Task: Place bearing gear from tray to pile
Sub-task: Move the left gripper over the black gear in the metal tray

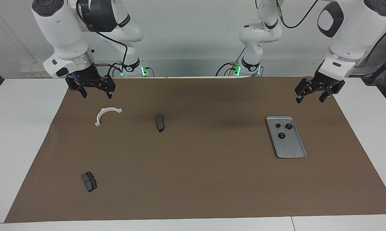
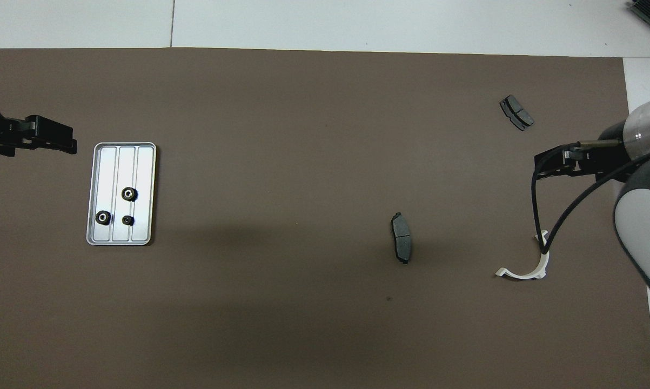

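The silver-grey grooved tray [image 1: 292, 150] lies on the brown mat toward the left arm's end and also shows in the overhead view [image 2: 141, 167]. Three small black bearing gears lie in it: one [image 1: 281, 135] [image 2: 129, 193] near the tray's middle and two [image 1: 278, 125] [image 1: 288, 126] at its end nearer the robots. My left gripper [image 1: 309, 100] [image 2: 68, 141] is open and empty, up in the air over bare mat beside the tray and clear of it. My right gripper [image 1: 96, 95] [image 2: 551, 165] is open and empty over the mat's other end. No pile of gears shows.
A white curved bracket [image 1: 107, 115] [image 2: 524, 267] lies on the mat under the right gripper. One dark brake pad [image 1: 159, 122] [image 2: 401, 244] lies mid-mat. Another [image 1: 89, 181] [image 2: 516, 112] lies farther from the robots at the right arm's end.
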`<state>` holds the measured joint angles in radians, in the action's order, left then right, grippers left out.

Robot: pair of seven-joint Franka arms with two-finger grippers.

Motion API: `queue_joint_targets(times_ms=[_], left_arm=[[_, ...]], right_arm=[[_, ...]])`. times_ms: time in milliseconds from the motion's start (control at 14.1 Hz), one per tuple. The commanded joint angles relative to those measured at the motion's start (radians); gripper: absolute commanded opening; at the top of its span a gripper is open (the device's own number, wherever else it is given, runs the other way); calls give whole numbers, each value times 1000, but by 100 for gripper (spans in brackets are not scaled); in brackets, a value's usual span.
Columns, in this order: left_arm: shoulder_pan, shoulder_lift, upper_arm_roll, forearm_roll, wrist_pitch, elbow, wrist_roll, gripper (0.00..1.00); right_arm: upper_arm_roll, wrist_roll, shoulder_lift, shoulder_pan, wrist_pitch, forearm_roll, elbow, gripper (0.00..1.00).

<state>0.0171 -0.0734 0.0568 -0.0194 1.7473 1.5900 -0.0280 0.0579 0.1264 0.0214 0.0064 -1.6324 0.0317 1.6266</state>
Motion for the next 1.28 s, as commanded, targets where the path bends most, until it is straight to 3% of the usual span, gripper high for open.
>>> queue_joint_targets(times_ms=[0, 284, 497, 994, 1207], left_arm=[[12, 35, -3, 6, 116, 145, 14, 100], [14, -5, -3, 6, 355, 322, 13, 91], [21, -35, -3, 6, 474, 398, 16, 85], [27, -177, -3, 6, 590, 416, 13, 76], [27, -180, -3, 6, 623, 450, 13, 70]], right_arm=[[8, -22, -27, -16, -6, -16, 30, 100], [8, -22, -27, -16, -6, -16, 30, 100], [7, -22, -26, -16, -6, -16, 30, 100], [7, -22, -27, -16, -6, -16, 30, 100], [7, -22, -27, -16, -6, -16, 30, 100]])
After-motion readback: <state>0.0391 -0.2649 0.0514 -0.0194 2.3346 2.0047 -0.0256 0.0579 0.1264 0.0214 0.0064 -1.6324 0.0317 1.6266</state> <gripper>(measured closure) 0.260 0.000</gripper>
